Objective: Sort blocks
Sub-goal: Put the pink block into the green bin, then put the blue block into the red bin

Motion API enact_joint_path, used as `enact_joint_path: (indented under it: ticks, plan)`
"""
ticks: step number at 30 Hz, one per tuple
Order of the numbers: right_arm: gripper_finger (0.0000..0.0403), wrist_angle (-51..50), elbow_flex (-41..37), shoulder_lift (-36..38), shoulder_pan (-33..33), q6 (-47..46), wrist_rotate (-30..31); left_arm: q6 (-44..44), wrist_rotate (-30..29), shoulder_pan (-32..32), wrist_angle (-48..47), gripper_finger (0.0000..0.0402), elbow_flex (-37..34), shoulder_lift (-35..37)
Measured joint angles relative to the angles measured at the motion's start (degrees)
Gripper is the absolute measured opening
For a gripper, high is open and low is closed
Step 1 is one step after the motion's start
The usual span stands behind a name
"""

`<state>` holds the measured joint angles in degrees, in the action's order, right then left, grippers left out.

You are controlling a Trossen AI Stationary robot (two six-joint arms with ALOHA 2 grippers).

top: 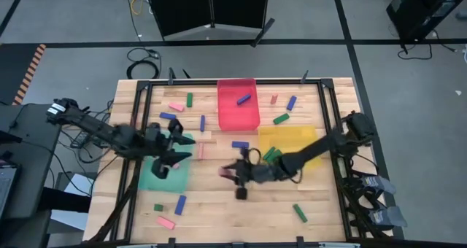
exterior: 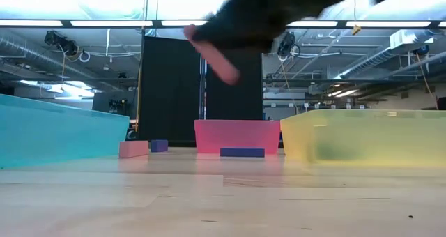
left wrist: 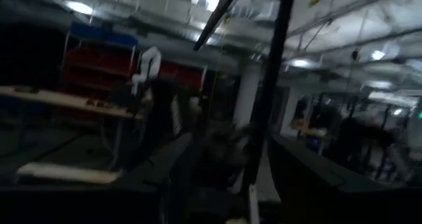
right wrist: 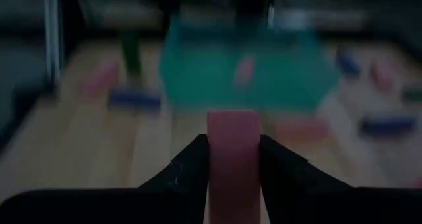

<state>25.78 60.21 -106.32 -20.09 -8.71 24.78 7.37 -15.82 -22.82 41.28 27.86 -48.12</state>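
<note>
My right gripper (top: 235, 175) is out over the middle of the table, shut on a pink block (right wrist: 232, 148). The low view shows that block (exterior: 216, 56) high above the wood. My left gripper (top: 177, 149) hovers open over the green tray (top: 162, 176) and holds nothing. Loose pink, blue and green blocks lie flat on the table. Among them are a blue one (top: 240, 144), a pink one (top: 201, 152) and a green one (top: 299, 212). One blue block (top: 243, 99) lies in the red tray (top: 238, 117). Green blocks (top: 270, 155) lie in the yellow tray (top: 292, 140). My right gripper pinches the pink block between its two fingers (right wrist: 191, 161), one on each long side. The block's free end (right wrist: 232, 122) sticks out past the fingertips. The fingers reach in from the table's right side. The block is lifted clear of the table, tilted downward.
The red tray stands at the far middle, the yellow tray right of centre and the green tray left of centre. More blocks lie near the far edge (top: 175, 106) and the near left corner (top: 166, 222). Bare wood shows along the near middle (top: 233, 219).
</note>
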Motion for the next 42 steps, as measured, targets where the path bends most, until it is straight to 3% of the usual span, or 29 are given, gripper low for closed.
enact_joint_path:
  ticks: [3,6,18,24,29,32,37,42]
  plan:
    - [0.0114,9.65,3.29,-4.76,3.87,4.55,-4.09,-2.19,0.04,-1.17,-0.80,0.0203,0.06,4.50]
    - [0.0114,13.03,10.55,-10.93,6.49,6.08,-7.92,-3.30,0.03,-2.09,-2.35,0.0203,0.07,8.24]
    - [0.0114,12.41,45.39,-35.10,10.93,7.03,-16.19,-4.08,-0.28,-3.36,-5.14,0.0203,0.07,11.50]
    - [0.0124,2.78,57.44,-43.00,12.37,1.74,-18.82,-3.16,-1.13,-3.55,-5.54,0.0203,0.07,11.48]
    - [0.0238,0.12,58.18,-43.41,12.73,0.85,-21.33,-2.44,-1.13,-3.55,-7.13,0.0203,0.04,11.48]
    - [0.0283,1.35,57.39,-43.06,12.73,0.29,-21.40,-2.25,-1.13,-3.57,-8.26,0.0203,0.04,11.50]
    - [0.0283,5.66,48.75,-38.07,12.18,2.04,-16.04,-0.84,-1.16,-3.75,-8.99,0.0203,0.02,11.55]
    - [0.0244,19.82,27.33,-26.52,11.48,4.70,-11.64,-0.91,-4.41,-5.20,-11.13,0.0203,0.02,11.79]
